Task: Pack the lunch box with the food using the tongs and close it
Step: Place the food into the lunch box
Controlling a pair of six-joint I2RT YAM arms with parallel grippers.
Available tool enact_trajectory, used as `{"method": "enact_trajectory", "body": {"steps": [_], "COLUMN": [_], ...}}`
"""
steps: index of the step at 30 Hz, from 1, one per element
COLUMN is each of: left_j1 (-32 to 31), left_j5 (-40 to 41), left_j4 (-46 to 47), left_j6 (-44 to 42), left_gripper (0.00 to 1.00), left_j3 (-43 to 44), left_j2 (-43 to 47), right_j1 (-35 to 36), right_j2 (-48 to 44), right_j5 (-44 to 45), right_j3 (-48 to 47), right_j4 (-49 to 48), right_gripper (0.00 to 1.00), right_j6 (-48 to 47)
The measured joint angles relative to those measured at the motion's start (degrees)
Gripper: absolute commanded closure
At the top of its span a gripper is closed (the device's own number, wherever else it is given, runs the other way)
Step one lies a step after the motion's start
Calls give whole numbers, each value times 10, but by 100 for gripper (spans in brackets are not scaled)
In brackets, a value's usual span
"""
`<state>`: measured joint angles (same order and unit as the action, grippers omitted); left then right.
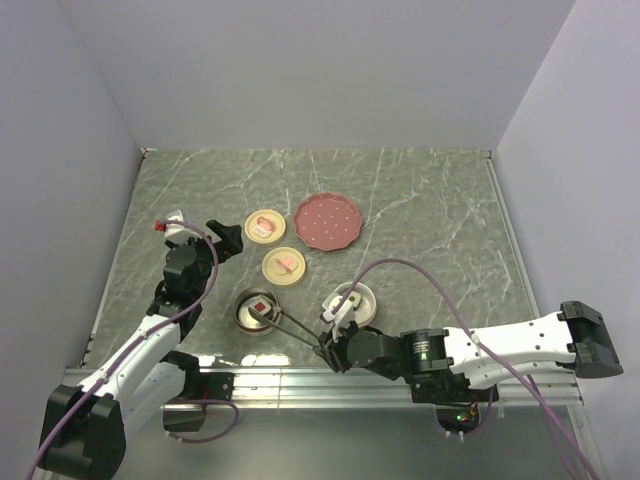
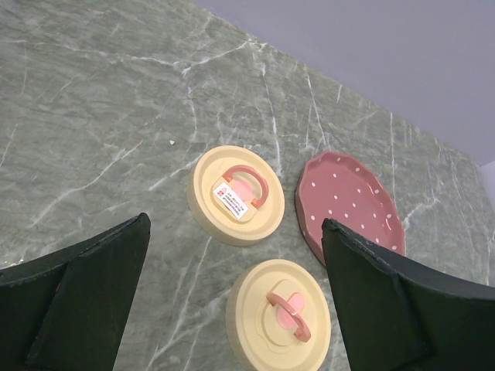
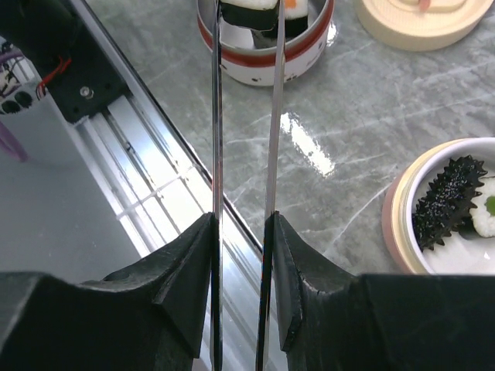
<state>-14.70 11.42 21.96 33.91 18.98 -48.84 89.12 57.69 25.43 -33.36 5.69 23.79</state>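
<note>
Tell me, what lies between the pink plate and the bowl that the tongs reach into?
A cream round lid lies there; the top view shows it.

lid label (image 2: 230, 200) text apparently unreadable

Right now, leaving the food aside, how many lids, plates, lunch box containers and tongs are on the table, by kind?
Cream lids: 2
Pink plate: 1
Lunch box containers: 2
Tongs: 1
Total: 6
</note>
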Motion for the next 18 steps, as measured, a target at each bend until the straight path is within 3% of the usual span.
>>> {"method": "enact_trajectory", "body": {"steps": [18], "left_j1": [0], "left_j5": [0], "left_j4": [0], "left_j6": [0], "left_gripper": [0], "left_j3": [0], "left_j2": [0], "right_j1": [11], "right_j2": [10], "right_j5": [-29], "right_j3": [-3], "right_j4": [-2], "right_gripper": [91], "right_j6": [-13]}}
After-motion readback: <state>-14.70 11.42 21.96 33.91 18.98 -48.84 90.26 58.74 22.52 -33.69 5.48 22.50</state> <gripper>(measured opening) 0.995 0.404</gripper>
